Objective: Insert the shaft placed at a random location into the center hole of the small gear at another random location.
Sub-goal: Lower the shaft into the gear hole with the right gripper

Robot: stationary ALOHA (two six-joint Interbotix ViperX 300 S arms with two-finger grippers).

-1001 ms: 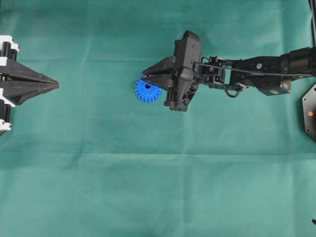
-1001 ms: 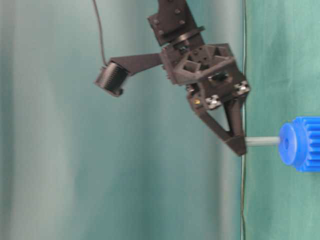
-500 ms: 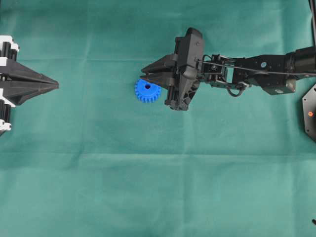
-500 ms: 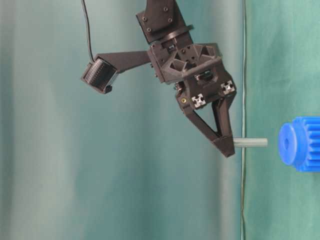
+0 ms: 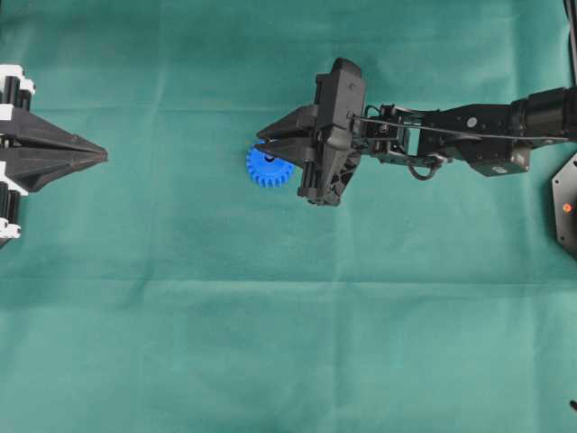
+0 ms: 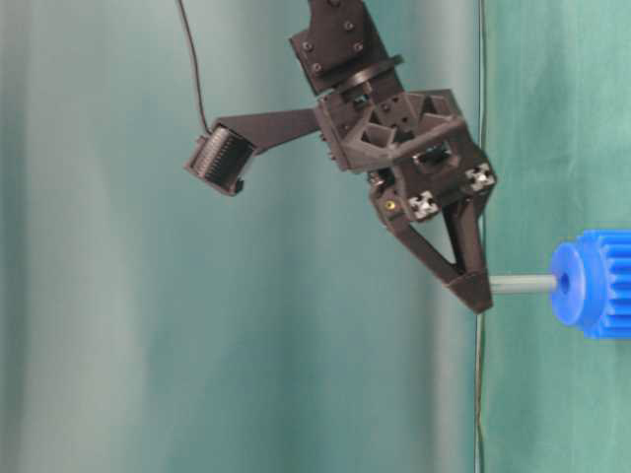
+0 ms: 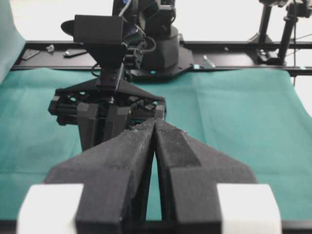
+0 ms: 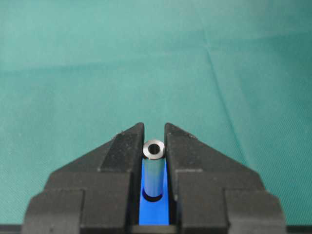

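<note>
shaft at the gear's hole

the right fingers [image 6: 480, 294] pinch the shaft [image 6: 523, 284], whose free end meets the center hole [image 6: 565, 284] of the blue gear [image 5: 268, 167] lying on the green counter [image 5: 270, 343] (how deep it sits cannot be told). the left fingers [image 5: 101, 157] are closed on nothing, well apart at the edge.

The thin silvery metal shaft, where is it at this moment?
In the table-level view the thin silvery metal shaft lies level between the right claw, which grips it, and the blue plastic toothed gear, its tip at the gear's hub.
</note>
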